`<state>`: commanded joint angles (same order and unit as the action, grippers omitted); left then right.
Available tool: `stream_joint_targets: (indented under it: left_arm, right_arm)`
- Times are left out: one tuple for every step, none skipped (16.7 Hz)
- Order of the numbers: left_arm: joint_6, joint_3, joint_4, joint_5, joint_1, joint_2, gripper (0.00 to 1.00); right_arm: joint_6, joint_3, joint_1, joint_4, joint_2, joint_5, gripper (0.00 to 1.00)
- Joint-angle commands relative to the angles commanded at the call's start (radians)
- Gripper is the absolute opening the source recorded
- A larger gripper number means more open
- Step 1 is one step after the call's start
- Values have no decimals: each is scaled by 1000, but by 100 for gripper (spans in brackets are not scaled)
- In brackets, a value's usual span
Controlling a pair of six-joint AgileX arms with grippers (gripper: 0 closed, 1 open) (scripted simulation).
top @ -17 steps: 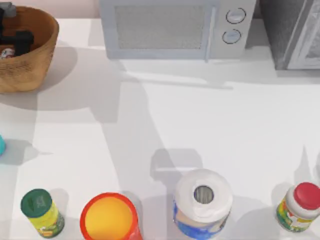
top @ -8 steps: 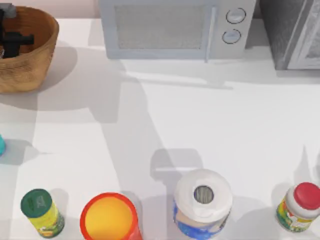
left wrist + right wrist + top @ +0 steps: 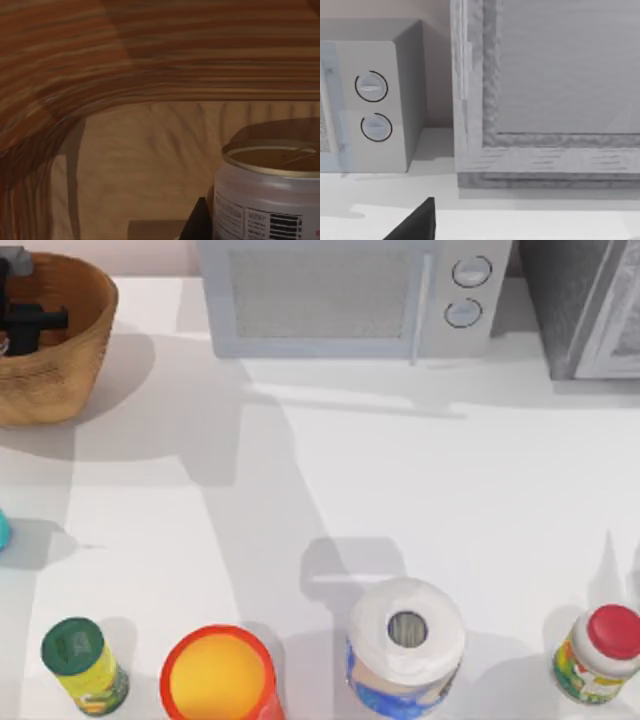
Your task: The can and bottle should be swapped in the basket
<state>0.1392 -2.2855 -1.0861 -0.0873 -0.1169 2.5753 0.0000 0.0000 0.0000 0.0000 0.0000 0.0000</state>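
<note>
We are reaching our left arm down into the large round brown wooden basket (image 3: 70, 350) at the desk's (image 3: 400, 490) far left corner, the black left claw (image 3: 30, 318) sitting low inside it. The small white cylindrical can with a dull gold top (image 3: 270, 190) is standing upright on the basket floor; in the left wrist view it is right beside a dark fingertip (image 3: 199, 220), touching or not we cannot tell. From above, a bit of the can is peeking out at the picture's left edge, just beside the claw. Whether the left claw is spread or pinching, we cannot tell.

The small teal-blue bottle (image 3: 3, 531) is showing as a sliver at the desk's left edge, outside the basket and well apart from it.

Our right arm is sitting idle, its wrist camera facing the grey-white microwave with two round dials (image 3: 350, 300) and a grey textured appliance (image 3: 590, 300) beside it at the desk's back; a dark finger tip (image 3: 417, 225) is showing, claw state cannot tell.
</note>
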Motion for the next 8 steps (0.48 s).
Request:
stream_joint_targets:
  left_arm:
    - [-1,-2,-3,9,-4,-37,0]
    - [-1,-2,-3,9,-4,-37,0]
    - [-2,5,2,9,-4,-47,0]
    - [-3,21,12,10,-3,-67,0]
    - [-5,46,27,11,-2,-97,0]
    - [-8,80,47,12,0,-137,0]
    - [-11,124,71,14,2,-188,0]
    - [-14,177,98,16,4,-249,0]
  right_arm:
    - [0,0,0,0,0,0,100]
    - [0,0,0,0,0,0,100]
    - [0,0,0,0,0,0,100]
    - [0,0,0,0,0,0,100]
    - [0,0,0,0,0,0,100]
    - [0,0,0,0,0,0,100]
    - [0,0,0,0,0,0,100]
    - [0,0,0,0,0,0,100]
